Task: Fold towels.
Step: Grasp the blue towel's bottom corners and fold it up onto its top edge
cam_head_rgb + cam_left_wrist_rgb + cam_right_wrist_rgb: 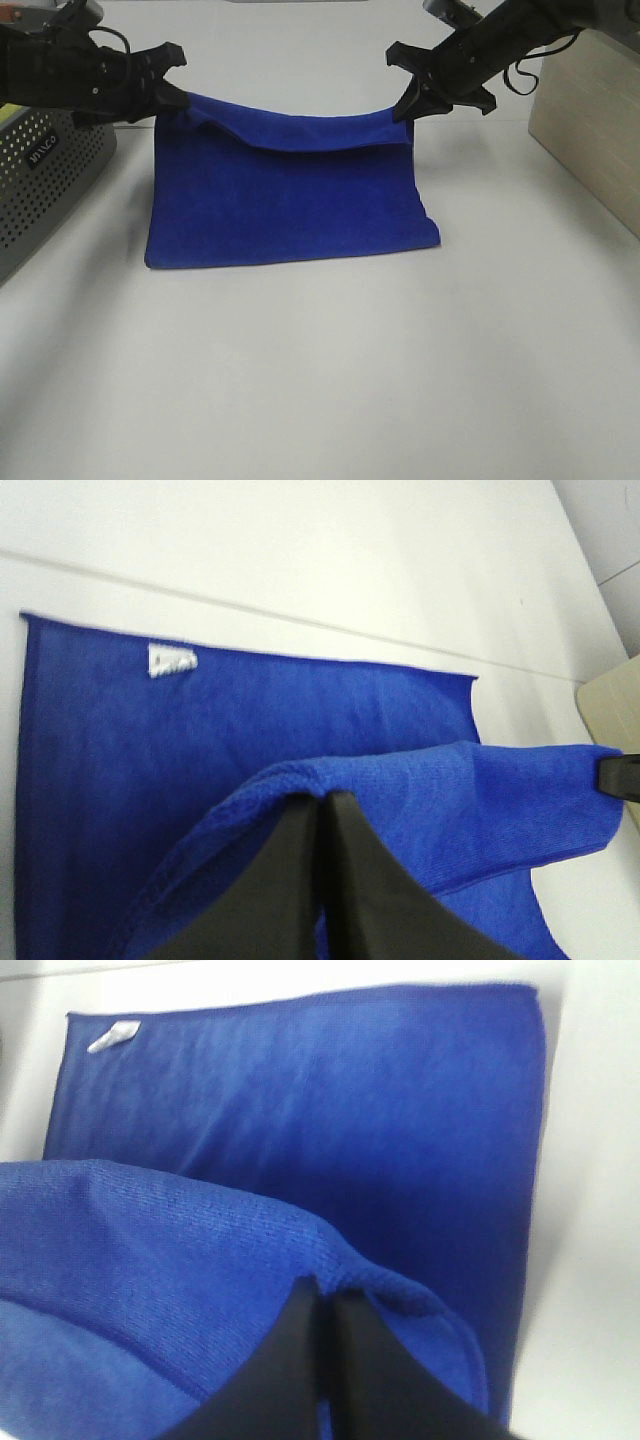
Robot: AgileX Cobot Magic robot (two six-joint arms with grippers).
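White desk (320,390) carries the blue towel (290,215), far half lying flat, near corners pinched in my left claw (172,100) and right claw (408,105); I should sweep both forward evenly to match hems.

light: bright, even | shadows: soft beside towel (290,215) | wrist views: slightly blurred

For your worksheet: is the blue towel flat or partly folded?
Partly folded: the towel has one edge lifted, curling over the flat part.

Grey perforated basket (60,200): white lettering (45,150) on its side, not legible; white tag (171,660) on blue towel (300,730): blurred, unreadable.
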